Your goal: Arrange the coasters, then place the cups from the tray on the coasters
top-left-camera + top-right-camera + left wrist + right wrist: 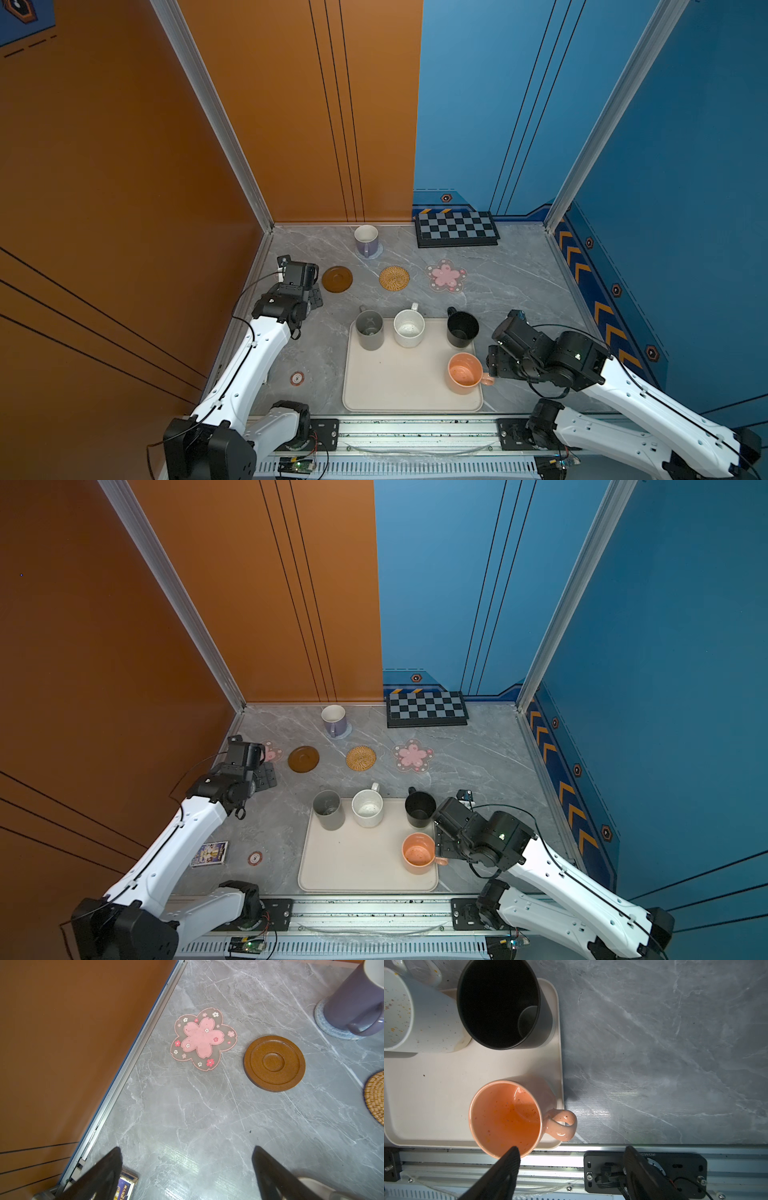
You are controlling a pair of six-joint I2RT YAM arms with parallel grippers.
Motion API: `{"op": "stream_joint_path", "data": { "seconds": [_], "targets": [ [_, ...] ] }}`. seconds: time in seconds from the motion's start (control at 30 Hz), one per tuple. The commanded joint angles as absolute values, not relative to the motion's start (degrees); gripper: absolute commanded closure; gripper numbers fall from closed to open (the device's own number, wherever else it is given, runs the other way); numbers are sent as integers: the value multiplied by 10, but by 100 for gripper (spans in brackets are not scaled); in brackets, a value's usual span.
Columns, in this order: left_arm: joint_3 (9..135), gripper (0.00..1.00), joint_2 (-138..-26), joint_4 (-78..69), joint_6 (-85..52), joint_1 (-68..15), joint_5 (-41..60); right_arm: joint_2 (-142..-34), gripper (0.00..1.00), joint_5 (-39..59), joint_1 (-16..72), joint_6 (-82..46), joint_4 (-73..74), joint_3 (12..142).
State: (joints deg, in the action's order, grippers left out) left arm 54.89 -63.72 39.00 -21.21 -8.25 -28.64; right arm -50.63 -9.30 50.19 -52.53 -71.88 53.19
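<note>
Your right gripper is hanging just beside the peach mug, its fingers standing apart and gripping nothing; the mug's handle is lying ahead of the gap between them. That mug is sitting at the tray's near right corner, while the black mug, the speckled white mug and the grey mug are lining its far edge. Your left gripper is hovering over bare table, fingers spread wide and empty, near 1 flower coaster and the brown coaster. Beyond these, the lavender mug is resting on the grey-blue coaster. The rattan coaster and the 2nd flower coaster are lying bare in the same row as the brown one.
</note>
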Motion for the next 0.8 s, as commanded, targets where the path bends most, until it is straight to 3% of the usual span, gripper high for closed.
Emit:
{"op": "stream_joint_path", "data": {
  "seconds": [0.0, 0.47, 0.77],
  "targets": [
    [555, 2, -633, 395, -212, -79, -284, -543, 18, -114, 491, -496, -686, 546],
    [553, 2, -626, 396, -235, -75, -293, -669, 19, -35, 288, -398, -518, 615],
    [558, 2, -638, 395, -252, -76, -295, -828, 20, -6, 259, -346, -444, 688]
  ]
}}
